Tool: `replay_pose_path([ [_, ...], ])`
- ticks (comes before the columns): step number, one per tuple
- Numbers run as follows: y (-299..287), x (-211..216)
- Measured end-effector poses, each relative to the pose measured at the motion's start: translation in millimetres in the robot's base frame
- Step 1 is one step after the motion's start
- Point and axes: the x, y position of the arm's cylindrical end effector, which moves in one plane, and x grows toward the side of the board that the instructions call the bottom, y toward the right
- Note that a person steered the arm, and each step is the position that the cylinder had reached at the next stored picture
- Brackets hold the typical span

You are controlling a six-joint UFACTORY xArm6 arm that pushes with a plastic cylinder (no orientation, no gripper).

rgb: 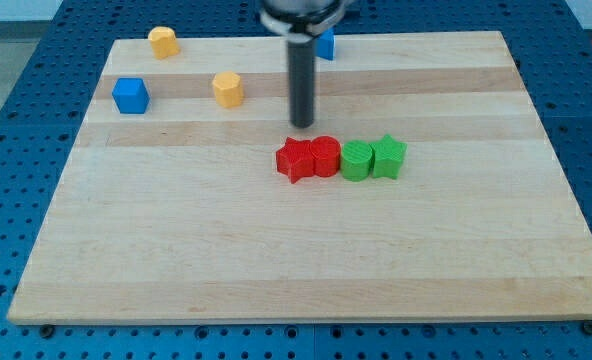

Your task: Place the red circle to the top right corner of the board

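Blue block (326, 44) half hidden behind rod (303, 85).

The rod's mount runs off the frame at 12 o'clock and looks blurred up there. It also covers most of a blue block (326, 44), so can't tell that one's shape.

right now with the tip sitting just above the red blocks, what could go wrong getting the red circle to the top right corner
1. My tip sits at the view's top side of the red circle; pushing from here would likely drive it toward the bottom, away from the corner.
2. The red circle touches the red star and the green circle, with the green star beyond; a rightward push may drag the green ones along.
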Motion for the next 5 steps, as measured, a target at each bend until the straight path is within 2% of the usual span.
replay_pose_path([
  [1, -43.2, 44.8],
  [2, -54.0, 86.9],
  [4, -5.8, 128.7],
  [5, 14.2, 123.0],
])
